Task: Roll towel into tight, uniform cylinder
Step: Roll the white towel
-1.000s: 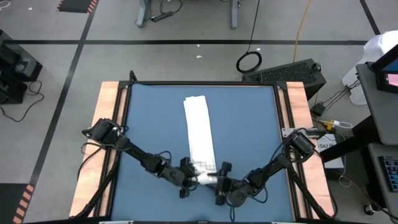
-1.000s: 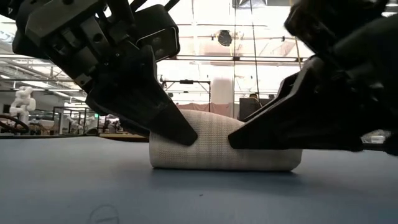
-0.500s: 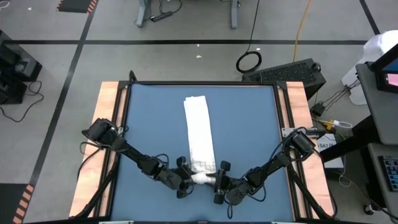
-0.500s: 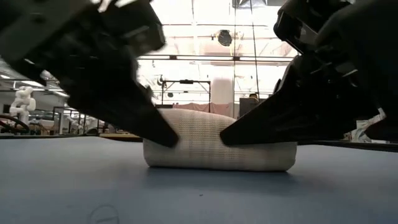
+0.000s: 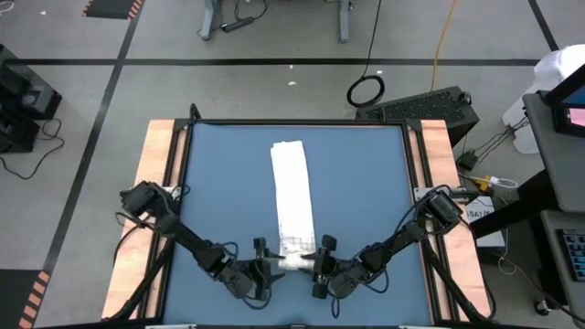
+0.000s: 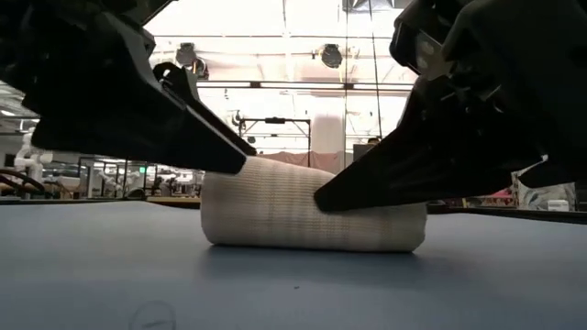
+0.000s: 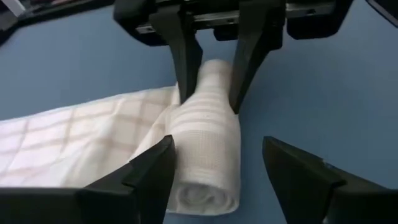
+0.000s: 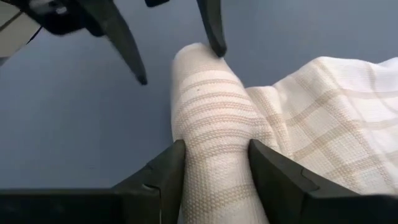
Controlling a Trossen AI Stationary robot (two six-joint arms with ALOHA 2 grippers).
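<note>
High view: we are seeing left gripper (image 5: 259,266) pulling back off roll at near end of towel (image 5: 292,196) on blue table (image 5: 219,183); rolling pausing, long flat strip remaining.

Left wrist view: its jaws now spreading, loose around roll.

Right wrist view: right gripper (image 8: 214,171) clamping roll; nothing else obstructing.

You see grey floor (image 5: 274,82) around blue table (image 5: 219,183), dark tape lines crossing it. Orange cable (image 5: 442,37) runs across floor beside coiled black cable (image 5: 366,90). Dark keyboard-like unit (image 5: 425,108) sits past table's far right corner. Low view gives you bright hall: overhead beams, round fan (image 6: 331,56), white column (image 6: 327,137), shelving at left (image 6: 101,174).
</note>
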